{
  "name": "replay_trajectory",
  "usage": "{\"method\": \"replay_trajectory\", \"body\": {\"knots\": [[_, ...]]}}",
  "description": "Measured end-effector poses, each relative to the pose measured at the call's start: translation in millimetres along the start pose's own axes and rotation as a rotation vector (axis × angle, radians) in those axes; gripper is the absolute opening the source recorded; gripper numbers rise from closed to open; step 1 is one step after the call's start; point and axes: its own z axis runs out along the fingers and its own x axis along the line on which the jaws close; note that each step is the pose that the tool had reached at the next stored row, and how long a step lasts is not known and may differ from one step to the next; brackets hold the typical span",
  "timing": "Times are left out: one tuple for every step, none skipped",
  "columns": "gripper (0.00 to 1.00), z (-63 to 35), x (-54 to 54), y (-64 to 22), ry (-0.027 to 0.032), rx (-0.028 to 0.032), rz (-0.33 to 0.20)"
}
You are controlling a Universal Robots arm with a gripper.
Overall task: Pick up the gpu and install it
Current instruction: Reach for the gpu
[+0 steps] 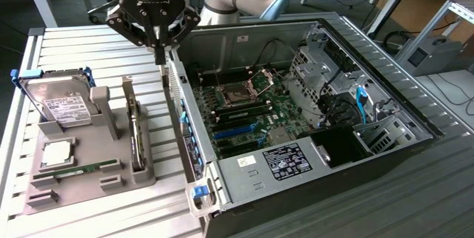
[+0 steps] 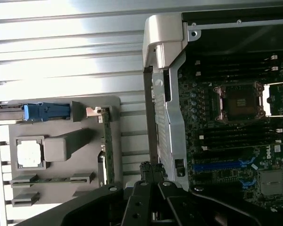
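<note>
- The gripper [image 1: 157, 56] hangs with its fingertips pressed together and nothing between them, over the gap where the grey holder [image 1: 85, 189] meets the open computer case [image 1: 256, 185].
- The gpu [image 1: 134, 130] has not been picked up. It stands on edge in a slot along the side of the holder nearest the gripper, lower than the fingertips and on the side of the gripper away from the case.
- The card's long axis runs roughly parallel to the case's side wall [image 1: 180, 105]. In the wrist view the gpu [image 2: 106, 146] is a thin green strip seen edge-on, just off to one side of the gripper [image 2: 151, 168], with the wall on the other side.
- My judgement: what matters is a short sideways offset plus a drop, since the fingertips sit nearer the wall than the card's top edge.
- Beyond the gpu from the gripper are the hard drive [image 1: 58, 105] and the memory stick [image 1: 81, 167] — both well apart from the fingertips, on the same holder.
- The holder rests on the slatted surface [image 1: 89, 49].
</note>
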Motion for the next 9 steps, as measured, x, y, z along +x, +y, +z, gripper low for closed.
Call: {"method": "replay_trajectory", "body": {"knots": [[0.11, 0.0, 1.7, -0.1, -0.0001, -0.0001, 0.000], [0.11, 0.0, 4.1, -0.3, -0.0001, -0.0001, 0.000], [0.11, -0.1, 5.7, -0.4, -0.0001, -0.0001, 0.000], [0.11, -0.1, 7.9, -0.6, -0.0001, -0.0001, 0.000], [0.11, -0.1, 9.7, -0.7, -0.0001, -0.0001, 0.000], [0.11, -0.1, 11.3, -0.8, -0.0002, -0.0001, 0.000], [0.11, -0.2, 12.8, -1.0, -0.0001, -0.0001, 0.000], [0.11, -0.2, 14.7, -1.1, -0.0001, -0.0001, 0.000], [0.11, -0.3, 16.7, -1.3, -0.0001, -0.0001, 0.000]]}}
